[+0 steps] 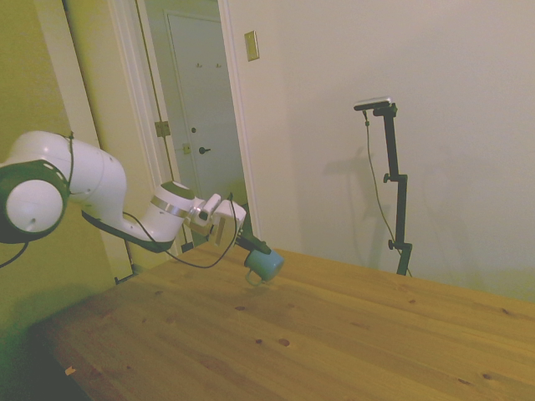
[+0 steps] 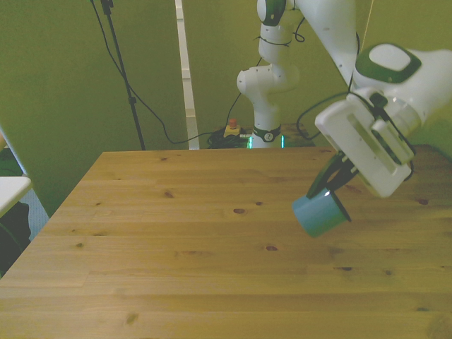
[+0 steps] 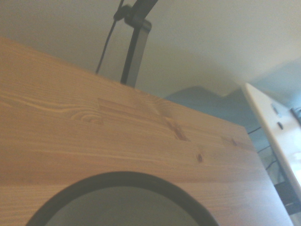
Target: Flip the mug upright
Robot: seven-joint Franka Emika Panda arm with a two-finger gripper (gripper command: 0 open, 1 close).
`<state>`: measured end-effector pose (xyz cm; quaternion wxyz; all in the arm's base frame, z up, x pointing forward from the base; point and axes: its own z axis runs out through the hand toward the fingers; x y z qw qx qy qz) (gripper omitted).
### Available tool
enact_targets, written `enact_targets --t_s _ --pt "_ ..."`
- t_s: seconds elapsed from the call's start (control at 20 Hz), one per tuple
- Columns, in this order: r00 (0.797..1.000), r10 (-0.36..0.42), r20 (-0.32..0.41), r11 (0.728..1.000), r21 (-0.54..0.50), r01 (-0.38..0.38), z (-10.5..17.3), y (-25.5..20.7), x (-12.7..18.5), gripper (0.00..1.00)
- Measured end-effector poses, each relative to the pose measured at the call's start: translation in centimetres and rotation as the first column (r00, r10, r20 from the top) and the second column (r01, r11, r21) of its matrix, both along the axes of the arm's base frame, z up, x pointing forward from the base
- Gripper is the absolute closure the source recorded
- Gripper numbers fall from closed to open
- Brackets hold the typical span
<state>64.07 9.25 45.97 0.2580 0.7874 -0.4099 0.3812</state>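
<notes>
The table [image 2: 176, 247] is the largest thing in view, one bare plank top with dark knots, and nothing stands on it around the mug. One white arm [image 1: 92, 188] reaches over it from the side view's left. Behind the table in the side view are a pale wall, one white door [image 1: 201, 109] and one small plate [image 1: 252, 45] on the wall beside the frame. In the front view a red button [image 2: 231, 127] sits by the robot's base.

One gripper [image 2: 332, 185] hangs low over the table toward the front view's right, its dark fingers [image 2: 342, 173] closed on the mug [image 2: 319, 214]. There is one mug, teal, held tilted in the air just above the wood, apparently clear of it, though the side view is too dim to be sure. Its side faces the front camera. In the wrist view a dark curved rim [image 3: 122, 181], probably the mug's, fills the near edge, blurred.

No writing can be read anywhere.
</notes>
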Motion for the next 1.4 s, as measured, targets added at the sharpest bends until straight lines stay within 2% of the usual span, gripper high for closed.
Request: enact_targets --t_s 0.1,0.2,0.3,0.45,0.6,0.75,0.95,1.05,1.1,1.15,1.25,1.4 --pt "0.999 0.024 0.046 0.994 0.102 -0.028 3.2 -1.2 -2.1 1.00" --pt "0.995 0.050 0.081 0.977 0.205 -0.066 4.7 -2.7 -4.4 1.00" --pt "0.992 0.068 0.109 0.946 0.308 -0.099 4.4 -4.8 -5.9 1.00" --pt "0.988 0.076 0.134 0.880 0.457 -0.129 2.0 -8.7 -6.4 1.00" --pt "0.988 0.076 0.135 0.794 0.591 -0.142 -1.1 -10.4 -6.2 1.00" --pt "0.990 0.082 0.116 0.705 0.695 -0.140 -3.3 -8.7 -6.0 1.00" --pt "0.987 0.123 0.105 0.572 0.805 -0.157 -3.5 -5.6 -5.1 1.00" --pt "0.984 0.161 0.083 0.491 0.858 -0.152 -3.1 -5.6 -4.1 1.00" --pt "0.981 0.182 0.068 0.462 0.875 -0.147 -3.2 -6.5 -3.8 1.00" --pt "0.980 0.193 0.053 0.457 0.878 -0.138 -3.5 -7.8 -3.7 1.00" --pt "0.981 0.190 0.034 0.469 0.875 -0.121 -4.0 -9.9 -3.8 1.00" --pt "0.980 0.198 0.027 0.476 0.872 -0.120 -4.1 -9.9 -3.8 1.00"
